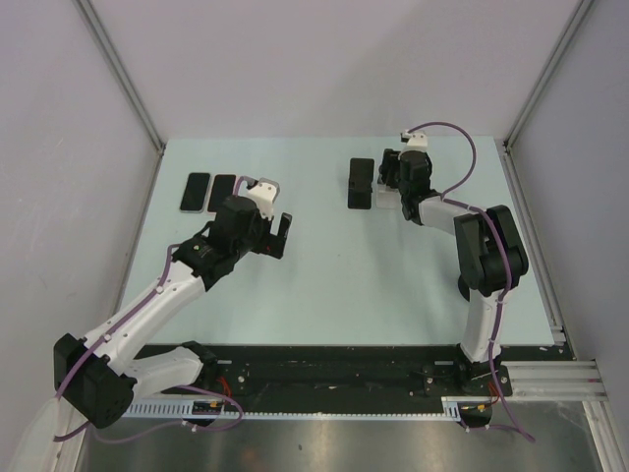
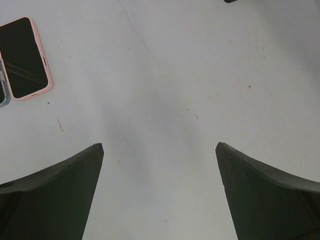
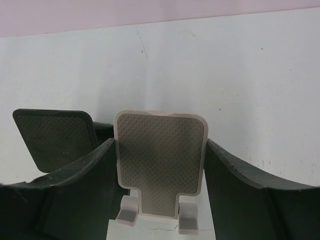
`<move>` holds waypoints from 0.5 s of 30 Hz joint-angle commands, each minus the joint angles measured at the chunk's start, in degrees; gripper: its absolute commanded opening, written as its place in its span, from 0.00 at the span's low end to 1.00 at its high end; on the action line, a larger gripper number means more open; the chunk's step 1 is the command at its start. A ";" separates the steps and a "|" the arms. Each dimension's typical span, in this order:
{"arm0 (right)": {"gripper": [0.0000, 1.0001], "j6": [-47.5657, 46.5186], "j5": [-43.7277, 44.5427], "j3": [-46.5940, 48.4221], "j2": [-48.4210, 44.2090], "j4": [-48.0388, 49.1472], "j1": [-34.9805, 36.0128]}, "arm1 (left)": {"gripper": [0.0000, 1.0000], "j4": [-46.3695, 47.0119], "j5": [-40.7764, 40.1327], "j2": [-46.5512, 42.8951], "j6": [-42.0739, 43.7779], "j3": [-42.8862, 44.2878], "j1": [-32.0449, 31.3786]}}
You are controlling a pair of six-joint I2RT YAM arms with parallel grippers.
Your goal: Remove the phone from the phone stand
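Note:
A white phone stand (image 3: pixel 161 165) with a grey textured pad stands between the fingers of my right gripper (image 3: pixel 160 141). Both fingers press its side edges, and no phone rests on it. In the top view this gripper (image 1: pixel 389 183) is at the back right of the table, over the white stand (image 1: pixel 386 200). A pink-cased phone (image 2: pixel 25 57) lies flat, screen up, far from the stand. My left gripper (image 2: pixel 160 146) hangs wide open above bare table, holding nothing. From above, the left gripper (image 1: pixel 280 234) is just right of two flat phones (image 1: pixel 196 192).
A black stand (image 3: pixel 55 140), also without a phone, sits right beside the white one; from above this black stand (image 1: pixel 361 183) is left of the right gripper. A grey-cased phone's edge (image 2: pixel 2 95) shows beside the pink one. Walls enclose the table's left, back and right sides.

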 commanded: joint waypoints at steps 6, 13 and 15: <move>0.78 1.91 -1.93 0.94 -1.87 -3.18 0.32 | 1.00 1.29 -0.02 -0.05 0.89 -0.12 0.08; 0.90 2.87 -2.02 0.94 -4.24 -3.26 -0.21 | 1.00 1.29 -0.11 -0.40 0.89 -0.12 0.08; 0.92 3.14 -1.75 0.94 -5.47 -3.96 -0.21 | 1.00 1.29 -0.20 -0.58 0.89 -0.12 -0.01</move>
